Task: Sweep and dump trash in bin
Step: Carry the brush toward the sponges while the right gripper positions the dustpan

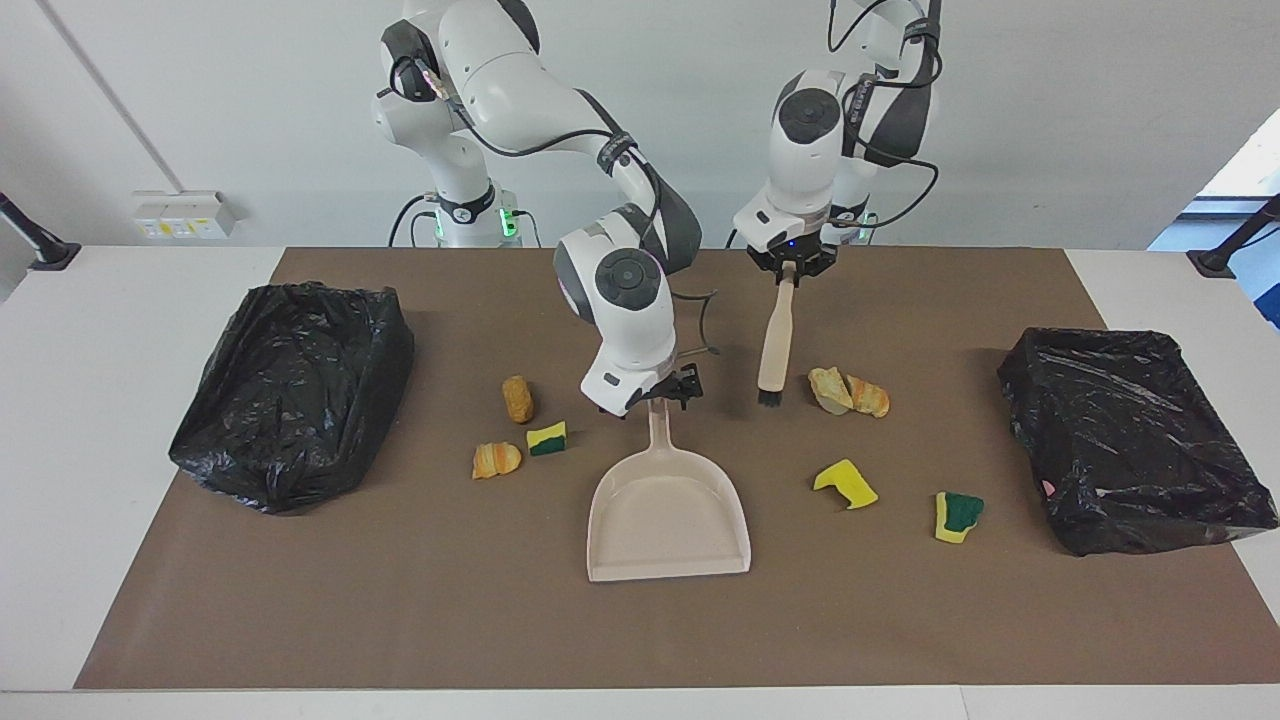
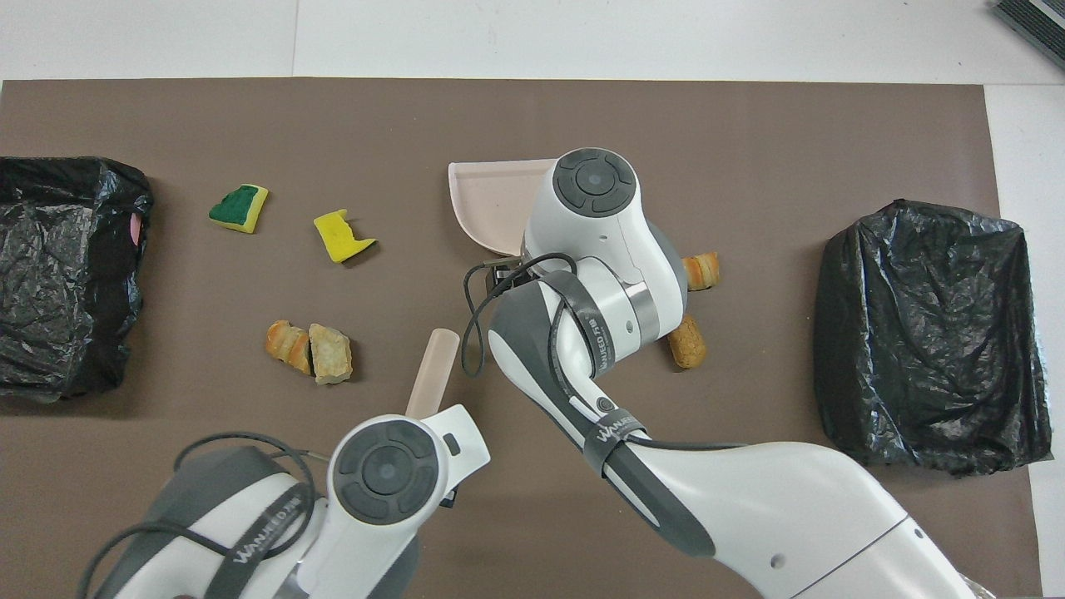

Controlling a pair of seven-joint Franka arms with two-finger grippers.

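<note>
A beige dustpan [image 1: 668,515] [image 2: 487,204] lies flat mid-mat, handle pointing toward the robots. My right gripper [image 1: 678,390] hovers open at the end of that handle; in the overhead view its wrist covers the fingers. My left gripper [image 1: 790,268] is shut on the top of a beige brush [image 1: 775,345] [image 2: 433,370], which hangs upright with its dark bristles just above the mat beside two bread chunks [image 1: 848,392] [image 2: 309,349]. Several scraps of trash lie around: a yellow sponge piece [image 1: 846,484] [image 2: 341,235], a green-backed sponge [image 1: 958,516] [image 2: 239,207], another sponge [image 1: 547,438], and bread chunks [image 1: 517,398] [image 1: 495,460].
Two bins lined with black bags stand on the brown mat [image 1: 400,620]: one bin [image 1: 290,390] [image 2: 923,333] at the right arm's end, the other bin [image 1: 1130,440] [image 2: 66,274] at the left arm's end. White table [image 1: 80,400] surrounds the mat.
</note>
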